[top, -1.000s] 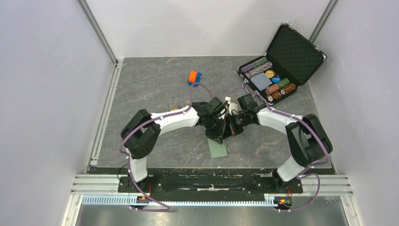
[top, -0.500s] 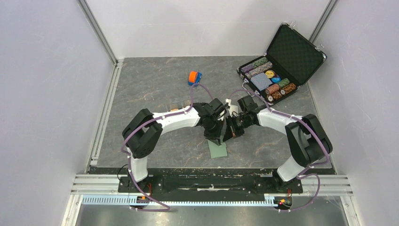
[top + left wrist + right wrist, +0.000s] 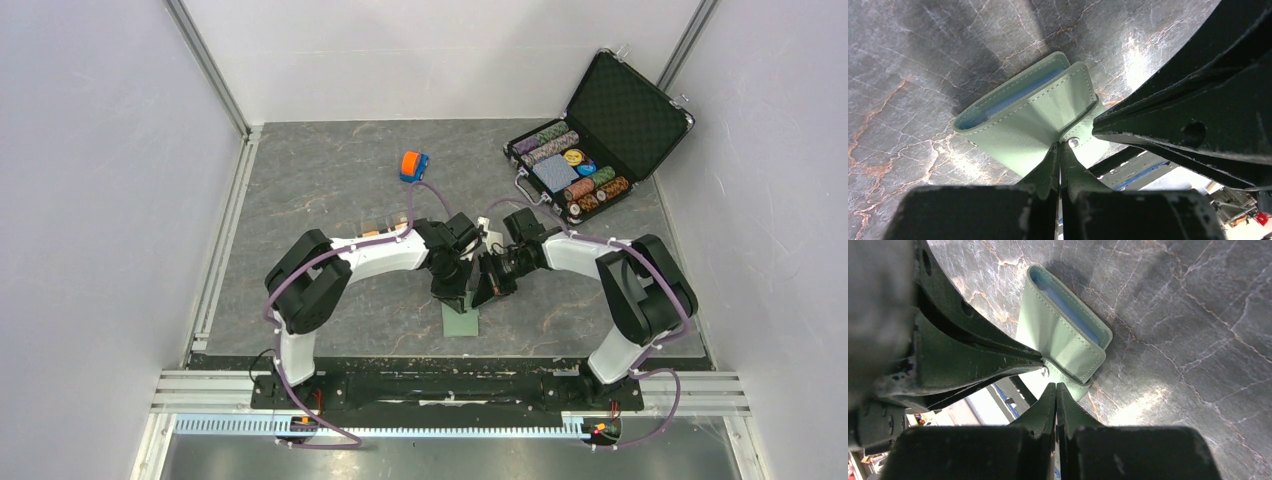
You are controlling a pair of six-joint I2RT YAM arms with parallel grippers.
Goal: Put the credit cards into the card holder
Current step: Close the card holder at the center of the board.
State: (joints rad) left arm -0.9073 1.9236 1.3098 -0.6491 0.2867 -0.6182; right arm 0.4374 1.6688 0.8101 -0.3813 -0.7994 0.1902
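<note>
The sage-green card holder [image 3: 461, 322] lies at the table's centre front, its far end under both grippers. Its walls gape a little and show pale blue inside [image 3: 1013, 97]. Its snap flap [image 3: 1034, 381] is fastened, with the stud showing. My left gripper [image 3: 1059, 146] is shut on the holder's upper wall beside the stud; it also shows in the top view [image 3: 455, 292]. My right gripper [image 3: 1055, 386] is shut at the flap's edge, facing the left one [image 3: 482, 290]. No credit cards show in any view.
An open black chip case [image 3: 590, 150] stands at the back right. An orange-and-blue toy car [image 3: 413, 165] sits at the back centre. A clear tray [image 3: 372, 228] is partly hidden by the left arm. White walls close in on three sides.
Both grippers have drawn slightly closer together and a little nearer over the card holder. The card holder has barely shifted.
</note>
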